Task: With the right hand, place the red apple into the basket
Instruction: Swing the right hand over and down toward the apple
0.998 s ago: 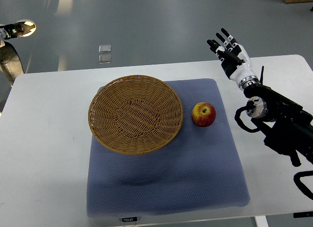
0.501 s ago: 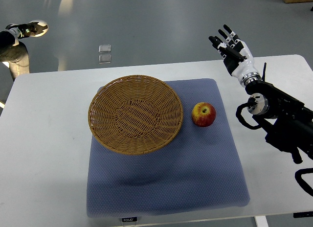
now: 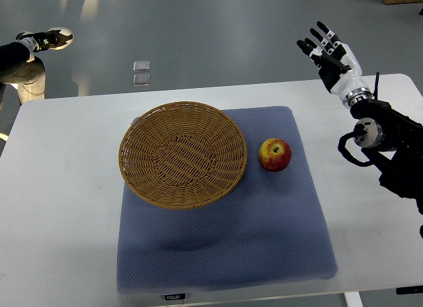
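With the task not yet begun, the red apple [image 3: 275, 154] sits ungrasped on the blue mat [image 3: 264, 234] just beside the empty wicker basket [image 3: 183, 153] at its 3 o'clock, while the right hand [image 3: 332, 58], fingers spread wide and holding nothing, hovers well apart above the worktop's [image 3: 59, 208] far edge.

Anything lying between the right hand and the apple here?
Nothing. In the top view, only bare blue mat and white table separate the right hand from the apple; the basket is on the apple's other side.
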Controlling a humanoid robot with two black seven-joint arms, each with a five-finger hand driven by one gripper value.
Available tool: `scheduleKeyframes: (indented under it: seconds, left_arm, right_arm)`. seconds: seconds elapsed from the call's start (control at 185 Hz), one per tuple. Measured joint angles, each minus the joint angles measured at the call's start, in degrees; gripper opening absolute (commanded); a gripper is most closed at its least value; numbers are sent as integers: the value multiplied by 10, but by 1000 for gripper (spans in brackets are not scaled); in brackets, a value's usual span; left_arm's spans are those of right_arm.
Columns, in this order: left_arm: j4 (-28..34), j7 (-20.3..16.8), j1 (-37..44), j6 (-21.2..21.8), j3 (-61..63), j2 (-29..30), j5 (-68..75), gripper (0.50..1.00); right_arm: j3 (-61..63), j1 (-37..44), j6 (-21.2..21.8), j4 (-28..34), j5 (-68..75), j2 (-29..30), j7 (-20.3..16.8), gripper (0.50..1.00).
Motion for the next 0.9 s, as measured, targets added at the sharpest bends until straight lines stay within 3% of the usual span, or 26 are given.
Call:
scheduleKeyframes:
  seconds: [0.194,0.431,0.62,0.755,0.901]
  left_arm:
    - [0,0,0,0,0,0,0,1000]
    - [0,0,0,0,0,0,0,1000]
    - [0,0,0,0,0,0,0,1000]
    - [0,0,0,0,0,0,0,1000]
    - [0,0,0,0,0,0,0,1000]
  right_arm:
    - [-47,9,18,67,-92,-69,0,921]
    - [-62,48,103,142,-320,-159,3,921]
    - [-63,78,179,252,-433,-229,6,921]
    - [-65,97,222,319,-527,-249,6,921]
    - [-80,103,231,359,-649,-244,6,921]
